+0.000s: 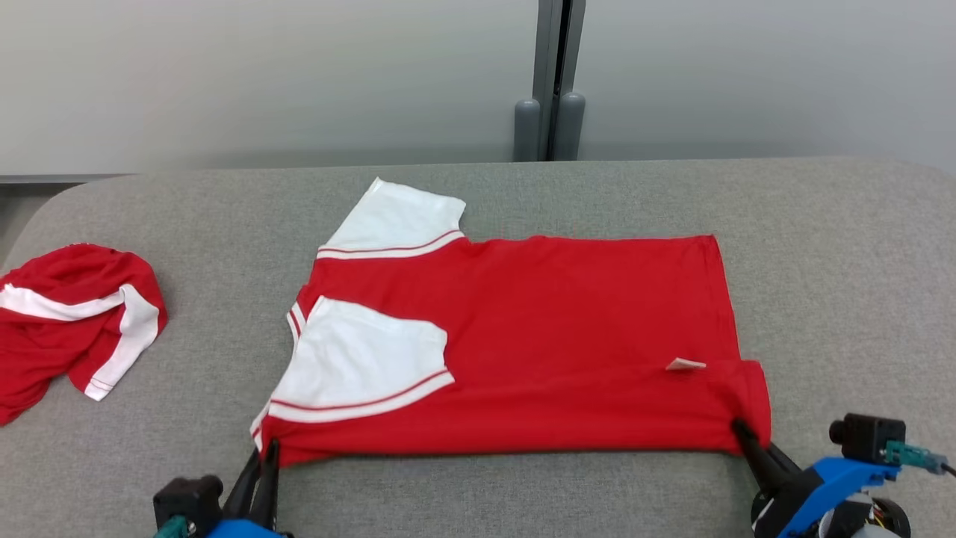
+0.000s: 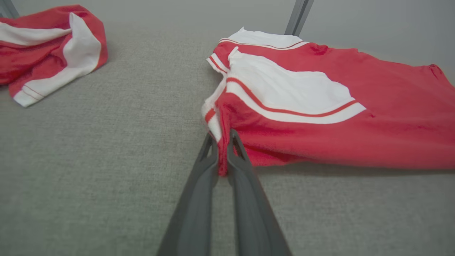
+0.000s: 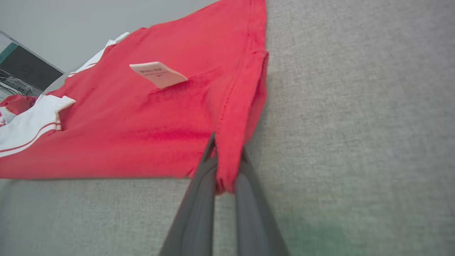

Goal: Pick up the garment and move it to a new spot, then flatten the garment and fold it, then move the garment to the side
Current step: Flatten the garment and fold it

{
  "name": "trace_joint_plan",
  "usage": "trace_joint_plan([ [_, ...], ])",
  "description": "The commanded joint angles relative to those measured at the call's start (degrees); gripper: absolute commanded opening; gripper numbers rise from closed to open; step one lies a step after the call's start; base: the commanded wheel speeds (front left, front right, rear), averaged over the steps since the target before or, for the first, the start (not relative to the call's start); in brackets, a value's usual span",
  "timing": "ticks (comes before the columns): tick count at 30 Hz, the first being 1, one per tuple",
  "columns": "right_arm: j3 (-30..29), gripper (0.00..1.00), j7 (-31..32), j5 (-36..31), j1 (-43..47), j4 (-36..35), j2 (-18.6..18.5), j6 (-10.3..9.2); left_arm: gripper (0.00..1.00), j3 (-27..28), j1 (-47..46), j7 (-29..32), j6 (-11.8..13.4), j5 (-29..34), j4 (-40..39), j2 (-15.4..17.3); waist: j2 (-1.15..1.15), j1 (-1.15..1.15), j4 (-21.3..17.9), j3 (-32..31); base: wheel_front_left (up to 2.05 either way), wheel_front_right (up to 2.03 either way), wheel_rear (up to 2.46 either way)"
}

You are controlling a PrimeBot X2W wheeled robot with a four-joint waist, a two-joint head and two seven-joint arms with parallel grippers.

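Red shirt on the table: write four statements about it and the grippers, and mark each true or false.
The left gripper is shut on the red shirt's near corner at the sleeve end. True.
The right gripper hangs open above the hem. False: it is shut on the hem's near corner.
A white label lies on the shirt near the hem. True.
The second garment lies folded on top of the shirt. False: it lies crumpled, apart, on the robot's left.

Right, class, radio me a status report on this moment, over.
Left gripper shut on shirt, shoulder corner. Right gripper shut on hem corner. Shirt flat on table. Second garment crumpled far left, clear.
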Motion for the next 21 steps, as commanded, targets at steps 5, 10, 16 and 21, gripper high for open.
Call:
trace_joint_plan([
  [5, -0.55, 0.0, 0.22, 0.81, 7.55, -4.42, -2.75, 0.0, 0.0, 0.52, 8.78, 2.23, 3.96, -0.66, -8.2, 1.94, 0.01, 0.01, 0.86, -1.4, 0.0, 0.0, 0.0],
  [10, -1.85, 0.0, 2.06, -0.75, 13.16, -8.13, -3.39, 0.0, 0.0, 0.63, 13.58, 4.2, 6.22, -1.3, -14.35, 2.71, 0.01, 0.01, 1.41, -1.97, 0.0, 0.0, 0.0],
  [16, -5.49, 1.0, 4.11, -4.11, 15.16, -10.01, -1.92, 0.01, 1.0, 0.4, 14.42, 3.6, 7.8, -0.83, -16.67, 2.02, 0.01, 0.01, 0.78, -2.48, 0.0, 0.0, 0.0],
  [21, -11.4, 1.0, 2.26, -7.66, 14.06, -11.1, -0.59, 0.01, 1.0, 1.72, 11.96, 0.41, 8.4, 1.32, -17.92, 2.05, 0.01, 0.01, 0.83, -3.07, 0.0, 0.0, 0.0],
])
